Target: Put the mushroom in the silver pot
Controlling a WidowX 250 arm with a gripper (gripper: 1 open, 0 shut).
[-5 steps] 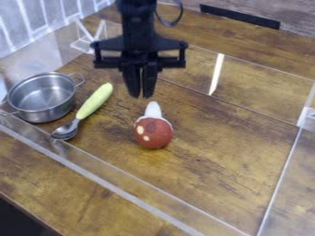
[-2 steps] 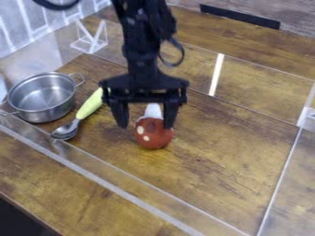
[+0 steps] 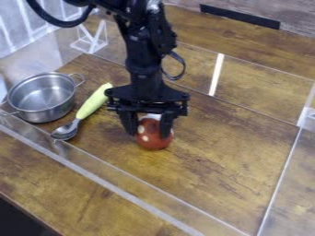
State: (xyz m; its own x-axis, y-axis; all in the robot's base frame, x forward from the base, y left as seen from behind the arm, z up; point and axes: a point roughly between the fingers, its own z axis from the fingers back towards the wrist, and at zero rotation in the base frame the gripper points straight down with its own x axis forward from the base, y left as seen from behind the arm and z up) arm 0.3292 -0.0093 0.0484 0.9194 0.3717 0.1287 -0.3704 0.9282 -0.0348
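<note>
Camera view: I am holding my gripper [image 3: 150, 126] straight down, jaws half-closing around the mushroom [image 3: 153, 136] mid-surface, so it can go to the silver pot [image 3: 40, 96] near the left edge.

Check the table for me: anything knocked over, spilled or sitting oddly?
Nothing stands out. The silver pot sits upright and empty, the spoon lies beside it, and the mushroom lies on its side under the gripper.

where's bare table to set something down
Free: the wide stretch right of the mushroom, and the near strip in front of it. Crowded: the left side, where pot, spoon and the gripper over the mushroom sit close.
</note>
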